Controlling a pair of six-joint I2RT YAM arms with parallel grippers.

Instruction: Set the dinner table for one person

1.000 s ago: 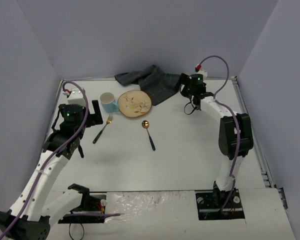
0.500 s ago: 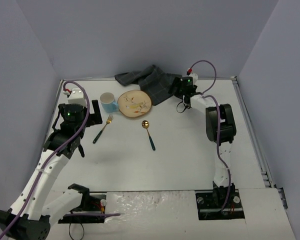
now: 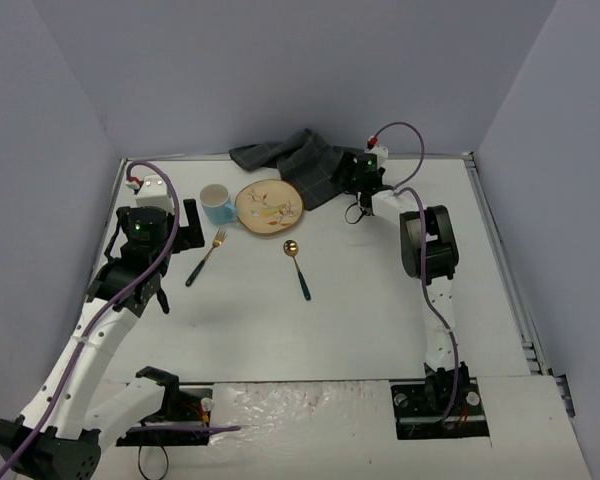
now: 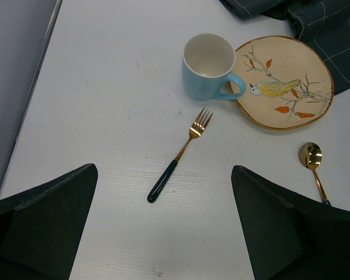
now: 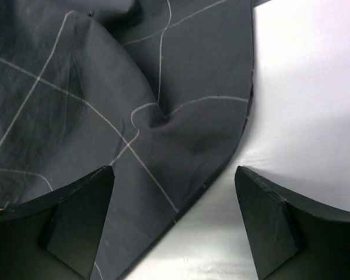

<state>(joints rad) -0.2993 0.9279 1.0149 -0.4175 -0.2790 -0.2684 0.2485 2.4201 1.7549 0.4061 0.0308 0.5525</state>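
Observation:
On the white dinner table lie a dark grey checked cloth, a tan plate with a bird picture, a light blue mug, a gold fork with a dark handle and a gold spoon. My right gripper is open, low over the cloth's right edge; one finger is over cloth, the other over bare table. My left gripper is open and empty, left of the mug, above the fork. The mug, plate and spoon show in its view.
Grey walls close in the table at the back and both sides. A metal rail runs along the right edge. The arm bases and cables sit at the near edge.
My right arm has lowered and its gripper has moved left, from beside the cloth to over the cloth's right edge. The left arm and the tableware have not moved.

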